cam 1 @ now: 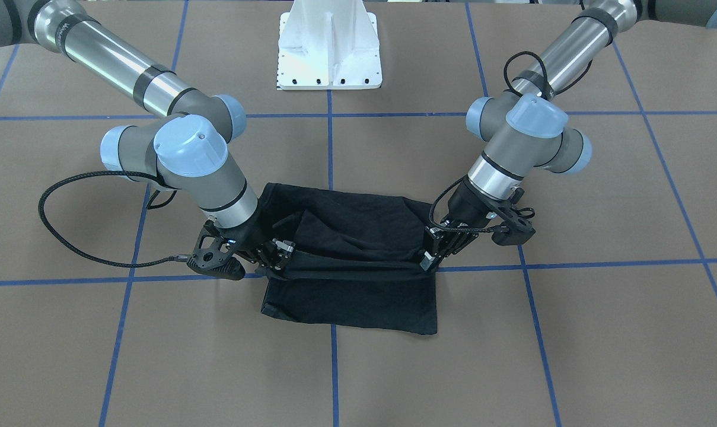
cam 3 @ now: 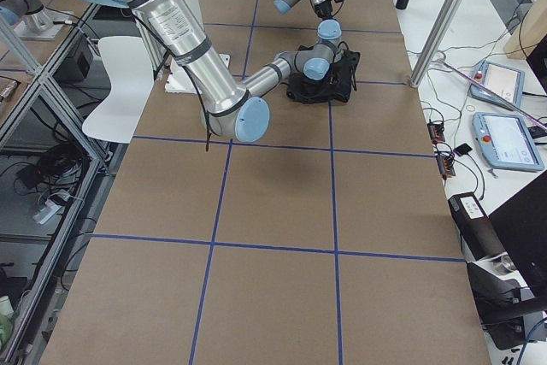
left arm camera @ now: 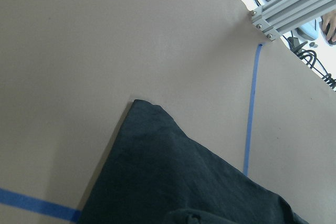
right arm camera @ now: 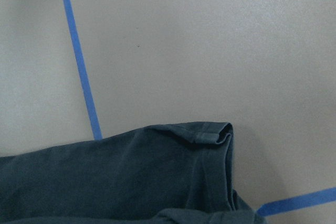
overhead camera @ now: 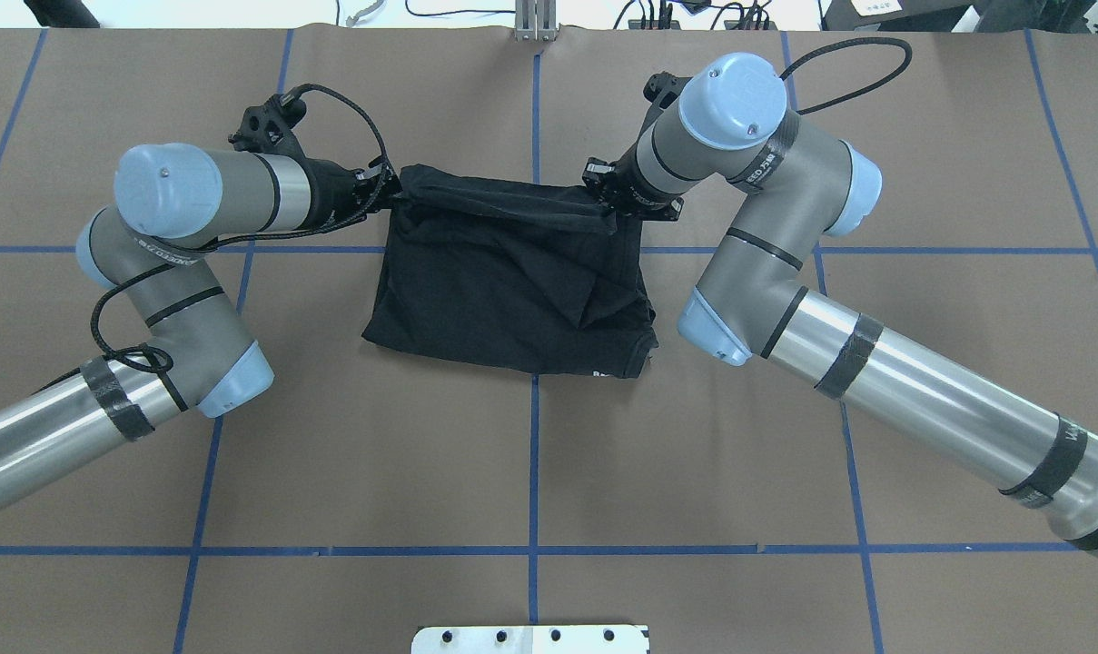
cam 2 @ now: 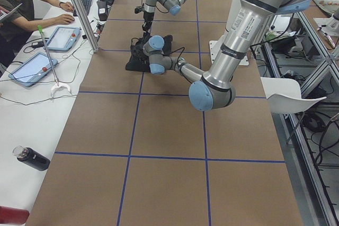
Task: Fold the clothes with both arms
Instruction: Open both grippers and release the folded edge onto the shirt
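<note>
T-shirt (cam 1: 358,237): plain black, with a small white mark at one hem corner.
Desk (cam 1: 571,356): flat brown, crossed by a grid of blue tape lines (cam 1: 601,263).
Left arm (overhead camera: 176,304): dull grey and bright silver, ringed with black bands.
Right arm (overhead camera: 921,400): dull grey and bright silver too, with black bands.
Joint caps (cam 1: 189,145): pale blue.
Left end effector (cam 1: 430,261): black.
Right end effector (cam 1: 278,252): black.
Cables (cam 1: 56,231): black, braided.
Base (cam 1: 330,47): white.
Chair (cam 2: 283,91): white.
Bottle (cam 2: 32,158): black.

T-shirt (overhead camera: 503,291): black, print hidden, rumpled, half-folded; far edge raised taut, pinched by left gripper (overhead camera: 390,191) and right gripper (overhead camera: 608,205).
</note>
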Robot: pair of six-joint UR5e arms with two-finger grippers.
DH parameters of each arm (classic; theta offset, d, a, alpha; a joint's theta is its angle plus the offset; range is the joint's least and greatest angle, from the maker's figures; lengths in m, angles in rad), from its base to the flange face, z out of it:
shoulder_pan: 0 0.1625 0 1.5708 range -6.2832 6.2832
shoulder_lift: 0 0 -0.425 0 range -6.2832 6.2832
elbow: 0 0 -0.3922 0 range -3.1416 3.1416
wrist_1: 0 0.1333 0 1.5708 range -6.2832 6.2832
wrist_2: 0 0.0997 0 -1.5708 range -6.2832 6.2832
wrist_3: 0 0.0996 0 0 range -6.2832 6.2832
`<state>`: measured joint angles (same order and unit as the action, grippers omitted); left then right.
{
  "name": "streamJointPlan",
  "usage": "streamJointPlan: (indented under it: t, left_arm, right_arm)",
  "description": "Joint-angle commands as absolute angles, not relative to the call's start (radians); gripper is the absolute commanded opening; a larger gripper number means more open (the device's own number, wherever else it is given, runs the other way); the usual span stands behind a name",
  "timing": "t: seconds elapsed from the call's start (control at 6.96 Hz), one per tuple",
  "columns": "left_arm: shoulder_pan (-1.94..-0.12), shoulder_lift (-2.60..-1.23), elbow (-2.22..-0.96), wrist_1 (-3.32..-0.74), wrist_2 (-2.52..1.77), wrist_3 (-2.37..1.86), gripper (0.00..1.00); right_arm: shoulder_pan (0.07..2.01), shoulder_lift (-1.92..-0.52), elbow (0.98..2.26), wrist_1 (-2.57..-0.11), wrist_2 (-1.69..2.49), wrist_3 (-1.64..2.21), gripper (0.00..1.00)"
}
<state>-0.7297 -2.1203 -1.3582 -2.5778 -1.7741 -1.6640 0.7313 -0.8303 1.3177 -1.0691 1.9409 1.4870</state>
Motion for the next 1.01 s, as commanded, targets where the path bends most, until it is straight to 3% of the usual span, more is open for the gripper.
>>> streamJointPlan:
  t: [0.0,0.57,0.86]
  left_arm:
    - [-0.733,-2.157,-1.328,-2.576,-1.77,-1.705,1.0]
    - [-0.795,-2.148,-1.336,-2.576,-1.798,-1.697,1.0]
    - [-0.836,-2.075,-1.426,-2.571,-1.882,-1.616,1.0]
  right_arm:
    - [0.744,-0.818,1.312,-1.068,1.94,1.488,0.99]
    - [0.753,-0.805,1.322,-1.065,1.944,1.477,0.99]
    - [0.816,-0.821,1.339,-1.113,1.959,1.398,0.99]
